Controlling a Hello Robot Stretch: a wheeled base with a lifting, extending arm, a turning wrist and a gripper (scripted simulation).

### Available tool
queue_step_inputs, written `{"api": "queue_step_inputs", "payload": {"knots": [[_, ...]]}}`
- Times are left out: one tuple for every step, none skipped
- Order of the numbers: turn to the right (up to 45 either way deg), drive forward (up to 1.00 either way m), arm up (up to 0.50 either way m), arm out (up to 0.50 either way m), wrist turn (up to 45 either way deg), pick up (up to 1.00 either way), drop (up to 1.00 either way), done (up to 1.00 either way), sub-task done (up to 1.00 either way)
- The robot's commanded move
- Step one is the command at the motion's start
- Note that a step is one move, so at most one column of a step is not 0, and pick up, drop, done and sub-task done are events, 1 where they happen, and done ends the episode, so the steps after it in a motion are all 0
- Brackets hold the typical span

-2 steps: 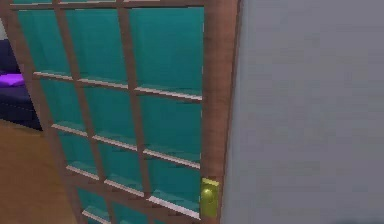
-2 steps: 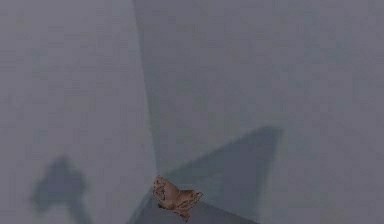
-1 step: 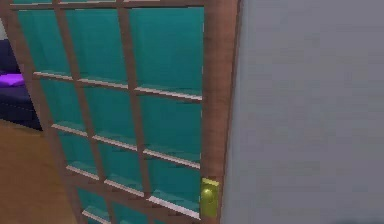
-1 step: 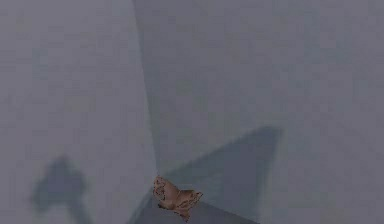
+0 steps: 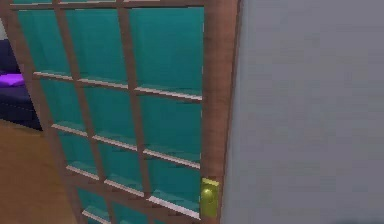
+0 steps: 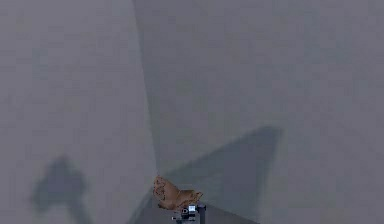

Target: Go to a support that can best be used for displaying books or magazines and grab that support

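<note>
Gripper: gripper (image 6: 188, 211) at 6 o'clock in the arm side view, low at the edge. Finger state cannot be told, nor whether it holds anything.
Support: probably the brown lump (image 6: 171, 191), close at the gripper's 11 o'clock. Whether they touch is unclear.
Long axis: lump too shapeless to judge.
Forward view: door (image 5: 120, 100) with teal panes, handle (image 5: 210, 197) at 5 o'clock, wall (image 5: 310, 110) at 3, purple thing (image 5: 10, 80) at 9.
Next: any reach likely goes toward 11 o'clock.
</note>
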Motion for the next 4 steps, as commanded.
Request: {"api": "queue_step_inputs", "payload": {"knots": [[0.0, 0.00, 0.00, 0.00, 45.0, 0.00, 0.00, 0.00, 0.00], [0.0, 0.00, 0.00, 0.00, 45.0, 0.00, 0.00, 0.00, 0.00], [0.0, 0.00, 0.00, 0.00, 45.0, 0.00, 0.00, 0.00, 0.00], [0.0, 0.00, 0.00, 0.00, 42.0, 0.00, 0.00, 0.00, 0.00]]}}
